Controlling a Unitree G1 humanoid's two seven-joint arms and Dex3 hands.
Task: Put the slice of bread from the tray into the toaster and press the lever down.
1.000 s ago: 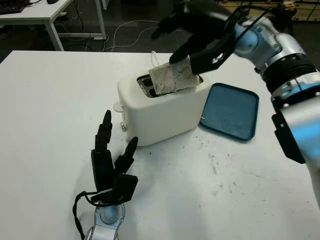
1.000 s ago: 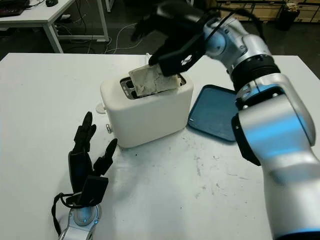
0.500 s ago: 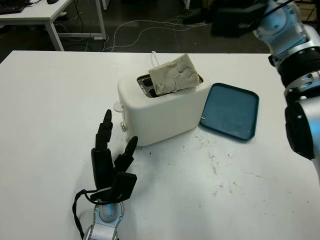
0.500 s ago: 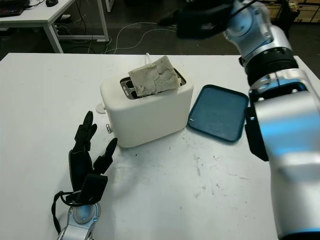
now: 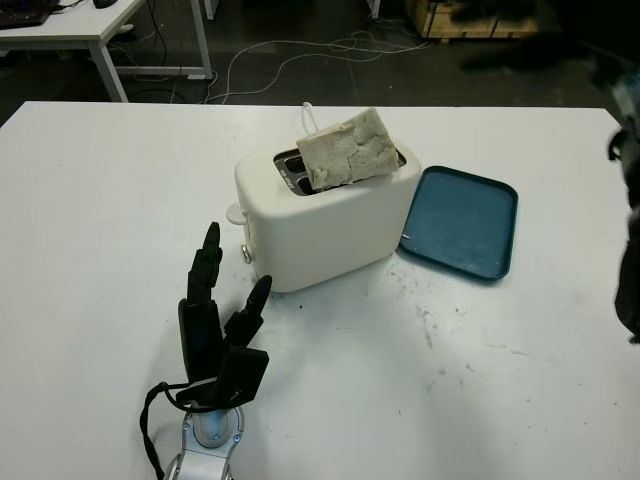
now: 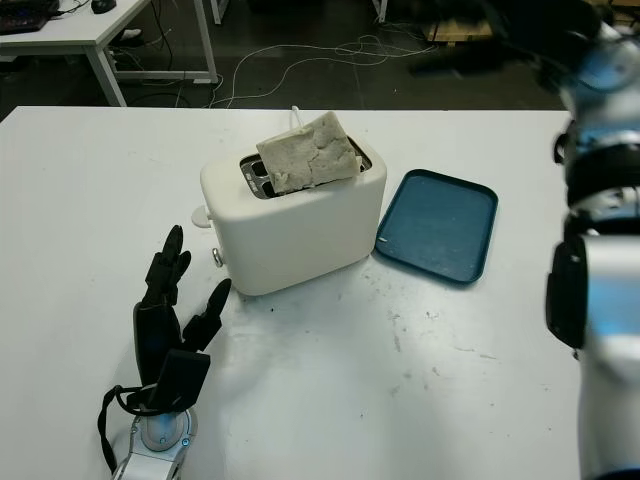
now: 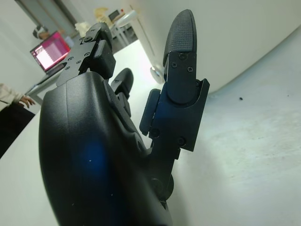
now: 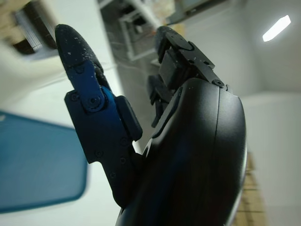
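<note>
Bread slice [image 5: 348, 148]: one, pale and rough-surfaced. Stands tilted in the near slot of the toaster [image 5: 325, 215], its lower part inside, most of it proud of the top and leaning toward the tray side. Not held by either hand.

Toaster: white, two slots, on the white table [image 5: 100, 250]. Knob and lever [image 5: 247, 254] on the end face turned toward the left hand; lever judged not yet pressed, since the slice rides high.

Tray [image 5: 460, 220]: blue, just beside the toaster on its far-right side, nothing on it.

Left hand [image 5: 215, 330]: open, holding nothing, above the table near the toaster's lever end, fingertips pointing at it but apart from it.

Right hand [image 8: 141, 122]: open, holding nothing, raised well away from the toaster beyond the table's far right corner.

Progress: transfer from tray to toaster done; slice probably needs seating deeper; lever press remains.

Change: a second ago the right hand gripped the slice over the slot. It has since let go and withdrawn up and to the right. Slice, toaster, tray and left hand unchanged in place.
</note>
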